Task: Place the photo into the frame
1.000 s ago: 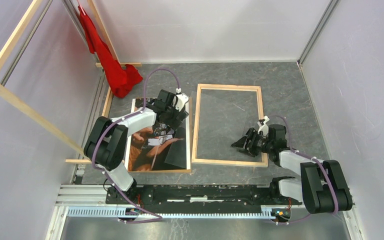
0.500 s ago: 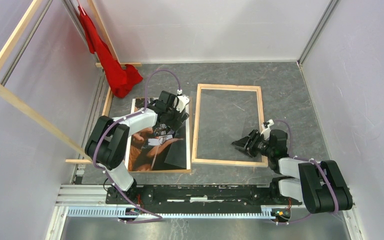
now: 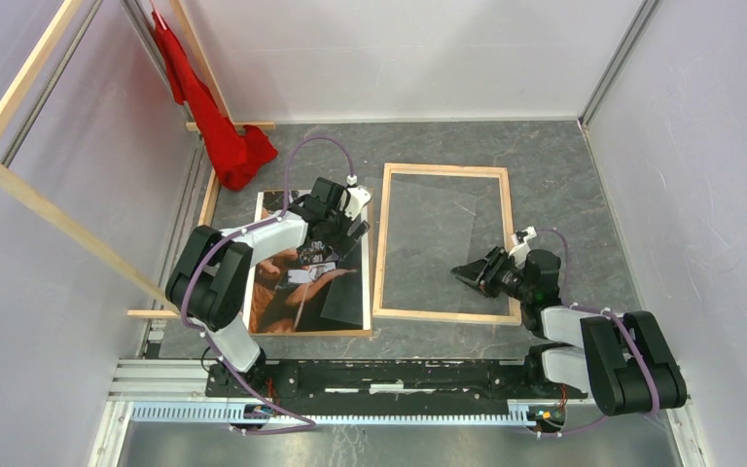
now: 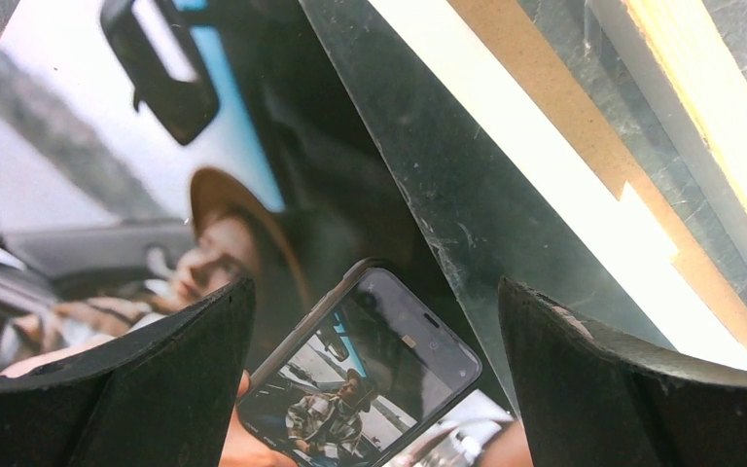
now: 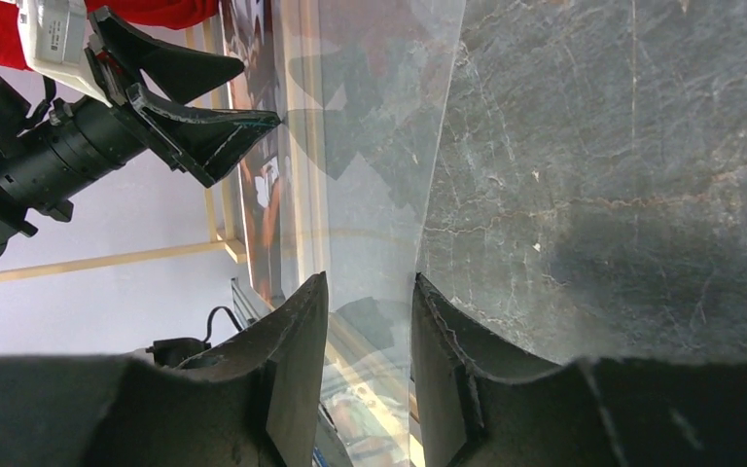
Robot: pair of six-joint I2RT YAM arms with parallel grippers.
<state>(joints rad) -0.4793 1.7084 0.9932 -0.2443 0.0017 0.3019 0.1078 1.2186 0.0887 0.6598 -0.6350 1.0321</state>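
Note:
The photo [image 3: 287,292], dark with people and a phone, lies face up on the brown backing board [image 3: 302,332]. My left gripper [image 3: 338,230] hovers open just above its upper right part; in the left wrist view the fingertips [image 4: 374,292] straddle the pictured phone on the photo [image 4: 253,195]. The pale wood frame [image 3: 381,243] lies flat to the right of it. My right gripper [image 3: 461,272] is inside the frame near its lower right, turned sideways. Its jaws [image 5: 370,282] stand a narrow gap apart with the edge of a clear sheet [image 5: 379,146] between them.
The clear sheet [image 3: 438,233] sits tilted over the frame opening. A clear sheet edge [image 4: 428,195] also crosses the photo's right side. A red cloth [image 3: 224,136] hangs at the back left. Long wooden beams [image 3: 58,219] run along the left wall.
My right gripper has risen slightly, turned and narrowed its jaws around the clear sheet, whose right side now stands tilted. My left gripper has stayed in place.

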